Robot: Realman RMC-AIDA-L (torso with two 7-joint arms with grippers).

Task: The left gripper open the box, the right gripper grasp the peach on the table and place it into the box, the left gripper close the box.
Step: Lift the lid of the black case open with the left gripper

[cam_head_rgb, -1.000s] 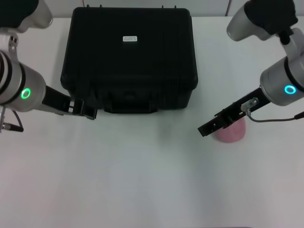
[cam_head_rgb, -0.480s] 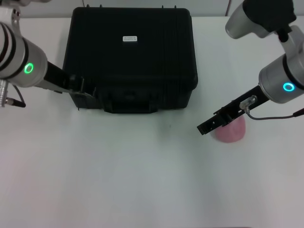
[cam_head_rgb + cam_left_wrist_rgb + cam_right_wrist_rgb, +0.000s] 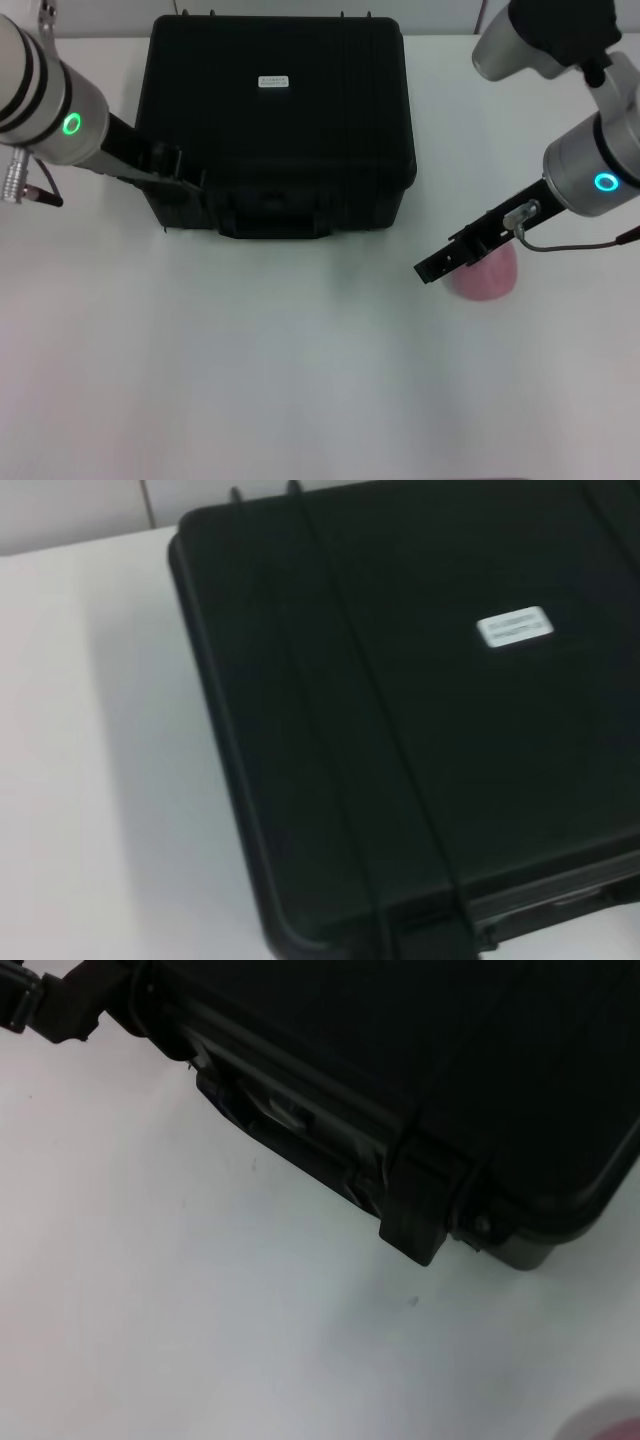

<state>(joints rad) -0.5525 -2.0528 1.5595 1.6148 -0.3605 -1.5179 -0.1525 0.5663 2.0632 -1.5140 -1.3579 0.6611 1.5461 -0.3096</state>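
Note:
The black box (image 3: 275, 130) stands at the back middle of the table with its lid closed and a white label (image 3: 273, 81) on top. The left wrist view looks down on the box lid (image 3: 450, 730). My left gripper (image 3: 183, 176), on the green-ringed arm, is at the box's front left corner, level with the lid seam. The pink peach (image 3: 492, 280) rests on the table to the right of the box. My right gripper (image 3: 432, 268), on the blue-ringed arm, hangs over the peach, its tip reaching past the fruit's left side. The right wrist view catches the box front (image 3: 300, 1110) and a sliver of the peach (image 3: 612, 1430).
The box's front handle (image 3: 270, 215) and a latch (image 3: 420, 1222) face me. White table (image 3: 300, 380) stretches wide in front of the box and between the two arms. The left gripper (image 3: 55, 1005) shows far off in the right wrist view.
My left arm has moved away from me and slightly right, staying at the box's front left corner. The right arm and peach have stayed put.

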